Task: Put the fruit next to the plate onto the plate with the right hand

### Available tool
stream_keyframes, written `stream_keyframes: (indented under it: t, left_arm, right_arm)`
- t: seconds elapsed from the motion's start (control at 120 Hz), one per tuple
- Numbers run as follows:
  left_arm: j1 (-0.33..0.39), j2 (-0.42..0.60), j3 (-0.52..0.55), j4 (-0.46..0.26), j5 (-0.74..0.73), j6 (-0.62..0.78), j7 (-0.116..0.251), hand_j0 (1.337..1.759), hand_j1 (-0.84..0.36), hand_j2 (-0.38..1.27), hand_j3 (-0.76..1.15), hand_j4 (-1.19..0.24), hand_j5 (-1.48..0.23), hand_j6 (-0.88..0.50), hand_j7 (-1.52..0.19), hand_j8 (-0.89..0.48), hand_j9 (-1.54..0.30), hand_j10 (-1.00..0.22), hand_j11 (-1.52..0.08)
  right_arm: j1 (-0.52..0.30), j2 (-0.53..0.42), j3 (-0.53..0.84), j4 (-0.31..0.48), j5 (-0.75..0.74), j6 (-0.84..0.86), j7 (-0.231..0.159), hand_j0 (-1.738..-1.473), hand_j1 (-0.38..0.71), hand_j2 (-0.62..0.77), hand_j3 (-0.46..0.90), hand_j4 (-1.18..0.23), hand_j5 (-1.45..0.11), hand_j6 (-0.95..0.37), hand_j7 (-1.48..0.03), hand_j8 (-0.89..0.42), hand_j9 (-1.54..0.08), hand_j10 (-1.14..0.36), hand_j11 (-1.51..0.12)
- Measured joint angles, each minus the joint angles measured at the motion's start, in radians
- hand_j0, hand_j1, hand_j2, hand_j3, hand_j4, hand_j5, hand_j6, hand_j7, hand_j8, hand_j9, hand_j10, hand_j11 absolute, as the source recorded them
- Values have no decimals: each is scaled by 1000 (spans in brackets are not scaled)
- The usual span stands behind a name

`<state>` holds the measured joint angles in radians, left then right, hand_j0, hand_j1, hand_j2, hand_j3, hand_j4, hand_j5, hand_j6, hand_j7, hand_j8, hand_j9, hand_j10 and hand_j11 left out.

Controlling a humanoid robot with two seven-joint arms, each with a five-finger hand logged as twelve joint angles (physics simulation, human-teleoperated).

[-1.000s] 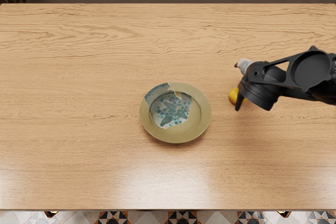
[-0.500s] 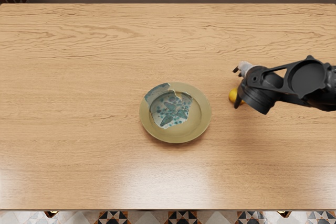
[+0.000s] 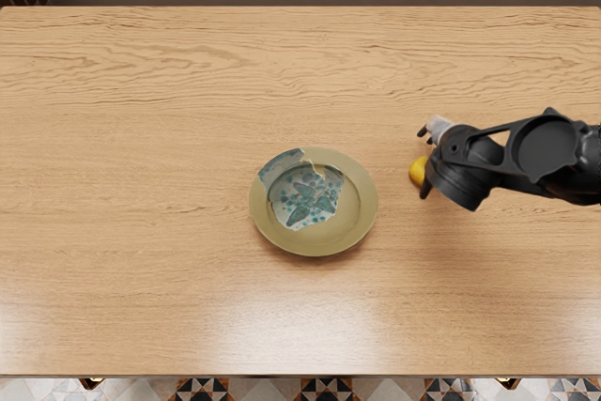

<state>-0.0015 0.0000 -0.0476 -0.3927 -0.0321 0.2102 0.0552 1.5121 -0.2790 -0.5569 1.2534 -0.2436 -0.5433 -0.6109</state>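
Just changed: fruit [image 3: 416, 172] unmoved, on the surface [image 3: 141, 232] just right of the plate [image 3: 361, 224], apart from its rim; right hand [image 3: 449, 168] sunk lower and closer over it.
Meaning: probably an approach closing into a grasp; nothing lifted yet, no fruit on the plate.
Fingers: mostly hidden behind the wrist; wide or closed, cannot tell.
Arm pose: right arm [image 3: 549, 149] in from the right edge, forearm lying flatter than a second ago, hand covering the fruit's right side.
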Motion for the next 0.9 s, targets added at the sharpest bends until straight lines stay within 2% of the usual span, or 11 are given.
stream_keyframes:
  t: [0.492, 0.9]
  left_arm:
    - [0, 0, 0, 0, 0, 0, 0, 1658, 341, 1, 0, -7, -9, -7, -9, -7, -9, -7, -9]
    - [0, 0, 0, 0, 0, 0, 0, 1658, 341, 1, 0, -6, -9, -6, -9, -6, -9, -6, -9]
  right_arm:
    - [6, 21, 1, 0, 1, 0, 0, -1658, 62, -67, 0, -343, -446, -344, -445, -344, -446, -343, -446]
    - [5, 21, 0, 1, 1, -3, 0, -1658, 94, -73, 0, -371, -481, -371, -481, -371, -481, -371, -481]
